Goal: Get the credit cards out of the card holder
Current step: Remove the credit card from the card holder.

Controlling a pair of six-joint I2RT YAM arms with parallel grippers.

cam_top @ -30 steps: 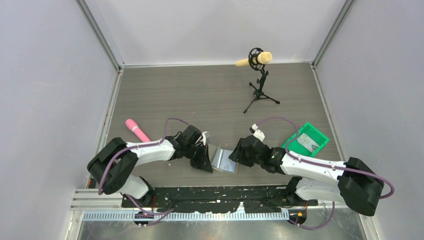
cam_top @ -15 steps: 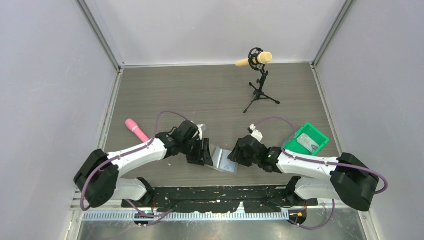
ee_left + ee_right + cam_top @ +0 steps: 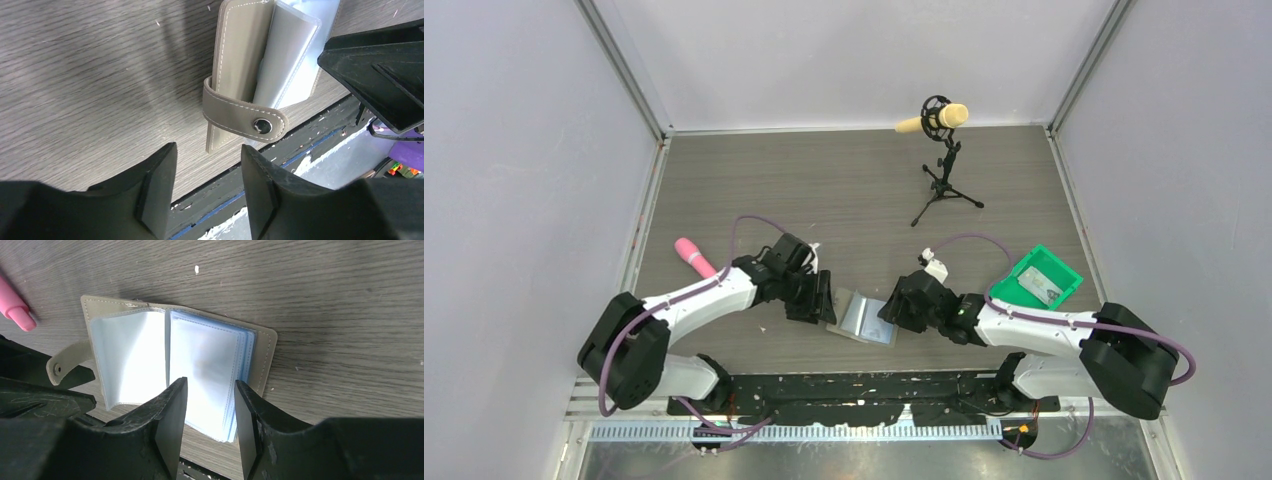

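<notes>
Your left gripper (image 3: 207, 165) had just let go of the card holder (image 3: 240, 60) and backed off left, jaws apart and empty. Your right gripper (image 3: 210, 390) hung open over its clear pockets. The holder lay open at the near edge between them, ready for emptying, it seemed.

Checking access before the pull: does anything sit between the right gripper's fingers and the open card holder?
Nothing visible does. The right gripper has its fingers directly above the card holder, which lies open with clear pockets facing up.
</notes>
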